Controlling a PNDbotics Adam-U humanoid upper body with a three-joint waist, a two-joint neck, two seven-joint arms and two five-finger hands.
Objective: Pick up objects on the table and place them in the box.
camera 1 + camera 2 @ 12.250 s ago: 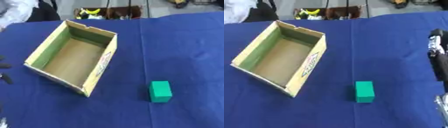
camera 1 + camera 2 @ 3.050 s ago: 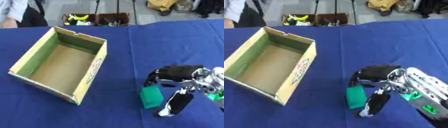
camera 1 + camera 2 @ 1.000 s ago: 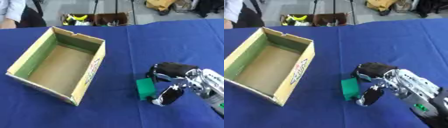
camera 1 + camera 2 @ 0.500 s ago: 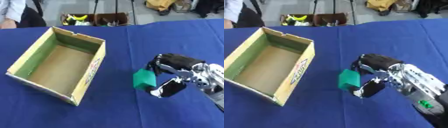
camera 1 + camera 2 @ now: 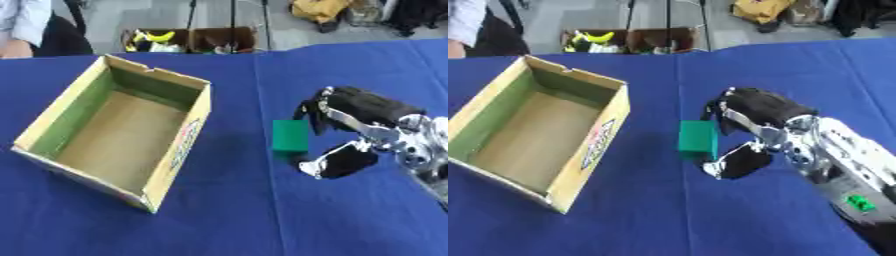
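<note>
A green block [image 5: 290, 136] is pinched between the fingers and thumb of my right hand [image 5: 354, 120], lifted a little above the blue table [image 5: 227, 220]. The hand comes in from the right, fingers [image 5: 313, 107] curled over the block's right side and the thumb [image 5: 337, 160] below it. The open cardboard box [image 5: 122, 127] lies to the left of the block, with nothing showing inside it; its near long wall [image 5: 179, 155] is about a hand's width from the block. My left hand shows in neither view.
The blue cloth covers the whole table. Beyond the far edge stand low crates [image 5: 188, 40] with yellow items, tripod legs and a bag [image 5: 319, 9]. A person [image 5: 26, 27] sits at the far left corner, away from the box.
My right hand has lifted the green block off the cloth and carried it up and to the left, closer to the box. The box has stayed put.
</note>
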